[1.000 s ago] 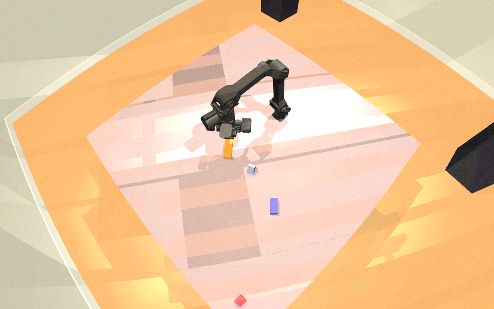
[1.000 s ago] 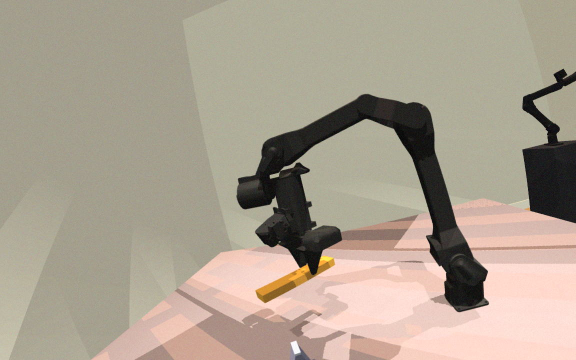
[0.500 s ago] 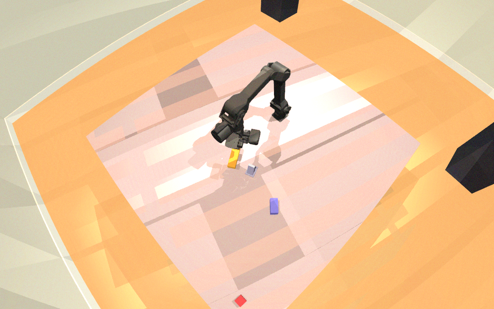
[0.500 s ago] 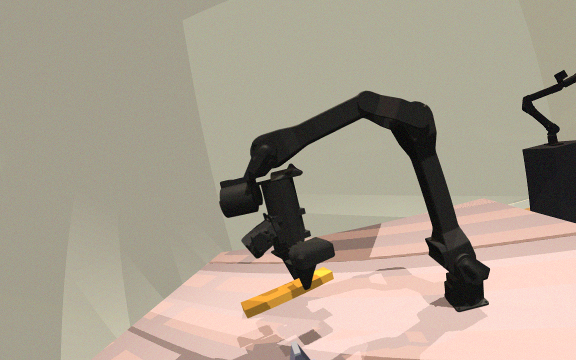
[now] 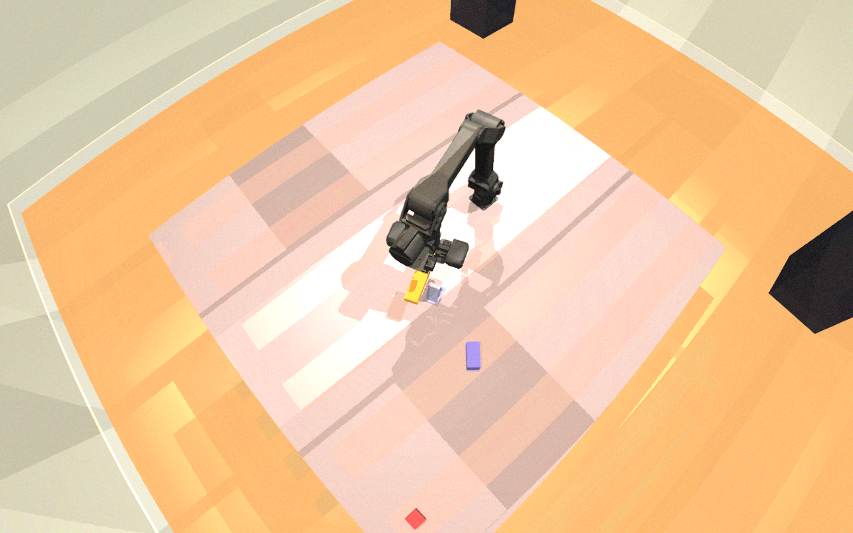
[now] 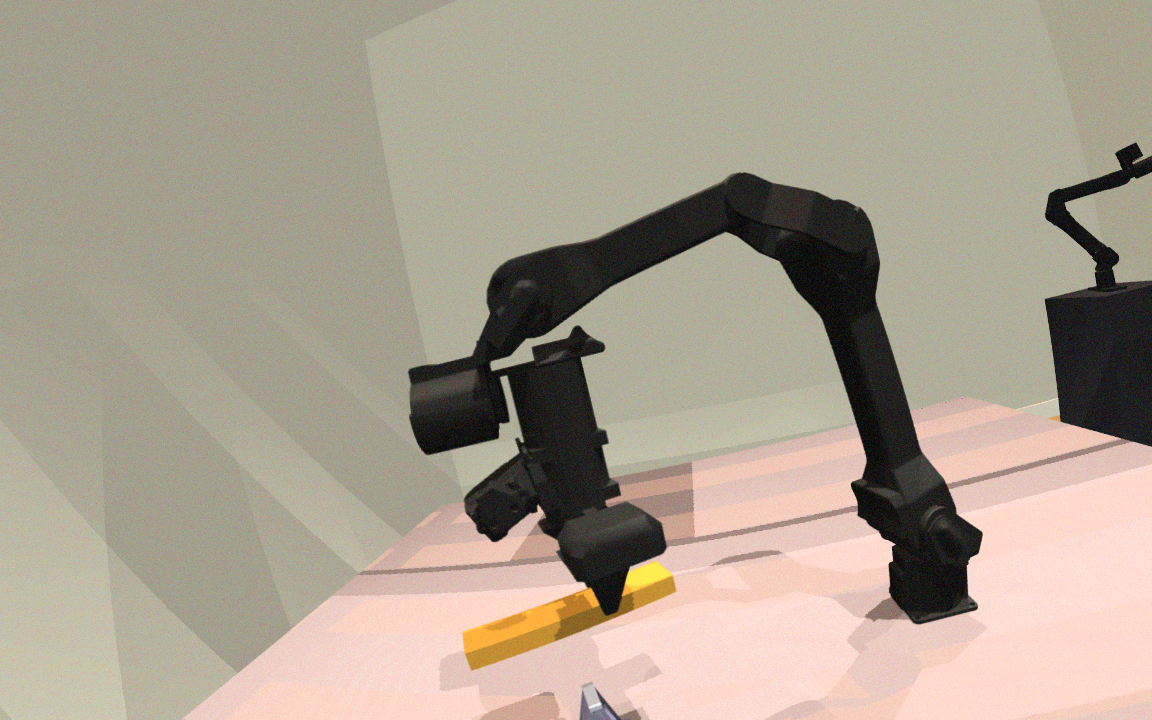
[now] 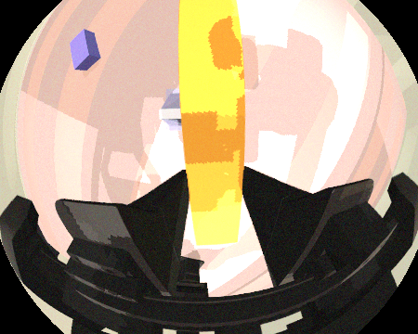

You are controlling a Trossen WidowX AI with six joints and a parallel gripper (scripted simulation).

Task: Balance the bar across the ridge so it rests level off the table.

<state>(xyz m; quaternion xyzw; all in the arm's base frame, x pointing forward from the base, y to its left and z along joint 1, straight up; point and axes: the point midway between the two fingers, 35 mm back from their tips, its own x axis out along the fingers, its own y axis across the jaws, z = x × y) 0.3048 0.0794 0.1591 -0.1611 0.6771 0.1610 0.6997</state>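
Gripping the yellow bar (image 5: 416, 287) (image 6: 562, 621) (image 7: 212, 93) near one end: pincer (image 5: 431, 265) (image 6: 609, 601) (image 7: 215, 174) clenched on it, bar held above the desk (image 5: 535, 265) (image 6: 786, 653) (image 7: 288, 102). Bar tilted in exterior view, its far end lower. Ridge (image 5: 436, 287) (image 6: 592, 700) (image 7: 171, 112) stands on the desk, near the bar in top view; bar not balanced on it. Purple block (image 5: 473, 355) (image 7: 84, 50) lies well apart from the bar; red block (image 5: 415, 518) farther off.

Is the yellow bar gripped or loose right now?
Gripped: the hand is closed on the yellow bar, with a finger against each side in the wrist view.
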